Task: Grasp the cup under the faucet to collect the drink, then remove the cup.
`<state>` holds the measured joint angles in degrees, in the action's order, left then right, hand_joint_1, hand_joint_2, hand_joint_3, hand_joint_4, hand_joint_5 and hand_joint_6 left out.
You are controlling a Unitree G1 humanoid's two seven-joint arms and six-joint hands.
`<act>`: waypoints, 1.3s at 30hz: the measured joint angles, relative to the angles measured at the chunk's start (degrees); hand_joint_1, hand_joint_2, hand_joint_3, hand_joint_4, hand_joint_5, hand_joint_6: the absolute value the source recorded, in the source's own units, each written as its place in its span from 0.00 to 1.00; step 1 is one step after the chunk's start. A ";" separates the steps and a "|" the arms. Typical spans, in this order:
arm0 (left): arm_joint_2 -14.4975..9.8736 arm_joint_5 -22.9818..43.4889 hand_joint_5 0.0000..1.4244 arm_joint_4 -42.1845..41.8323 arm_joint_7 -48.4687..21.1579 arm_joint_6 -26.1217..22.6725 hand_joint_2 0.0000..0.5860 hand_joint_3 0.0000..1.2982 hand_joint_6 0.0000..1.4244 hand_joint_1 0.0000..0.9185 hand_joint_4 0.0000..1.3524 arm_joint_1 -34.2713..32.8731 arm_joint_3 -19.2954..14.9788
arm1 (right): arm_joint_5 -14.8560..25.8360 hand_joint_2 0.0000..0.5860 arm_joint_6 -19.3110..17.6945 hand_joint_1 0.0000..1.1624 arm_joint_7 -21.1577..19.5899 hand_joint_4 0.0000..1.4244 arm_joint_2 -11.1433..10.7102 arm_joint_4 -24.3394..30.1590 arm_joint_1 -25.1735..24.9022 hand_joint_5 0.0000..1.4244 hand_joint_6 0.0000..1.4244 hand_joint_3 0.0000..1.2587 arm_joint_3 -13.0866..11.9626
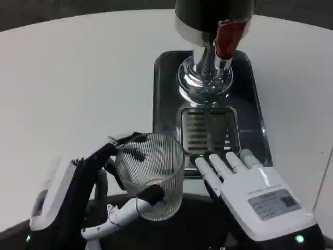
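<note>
A clear ribbed glass cup [152,174] is held in the air near the table's front edge, left of the drip grate [209,129]. My left hand [99,192] wraps around the cup, fingers behind it and thumb across its front. The drink dispenser [210,31] rises at the back of a dark metal tray [165,94], its red faucet lever [227,37] above the grate. My right hand [250,187] is held above the table with fingers stretched out, not touching the tray, holding nothing. The cup looks empty.
The white round table [73,78] spreads wide to the left and back. A dark floor strip shows past the table's far edge and at the near edge by my arms.
</note>
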<state>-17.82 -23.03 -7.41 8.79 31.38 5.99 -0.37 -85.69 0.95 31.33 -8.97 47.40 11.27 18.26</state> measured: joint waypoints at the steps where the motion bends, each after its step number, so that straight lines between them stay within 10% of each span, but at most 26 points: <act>1: 0.02 0.00 0.59 -0.01 0.00 0.00 0.72 0.67 0.89 0.34 0.77 0.00 0.00 | 0.00 0.46 0.00 0.60 0.00 0.00 0.00 0.00 0.00 0.00 0.00 0.00 0.00; 39: 2.39 -2.42 0.59 6.87 0.48 0.46 0.72 0.67 0.90 0.34 0.77 -9.41 1.88 | -0.39 0.46 0.23 0.60 2.09 0.00 3.58 4.97 6.31 0.00 0.00 0.00 -4.47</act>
<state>-15.43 -25.45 -0.54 9.28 31.84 -3.42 1.51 -86.08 1.18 33.42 -5.40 52.37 17.58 13.79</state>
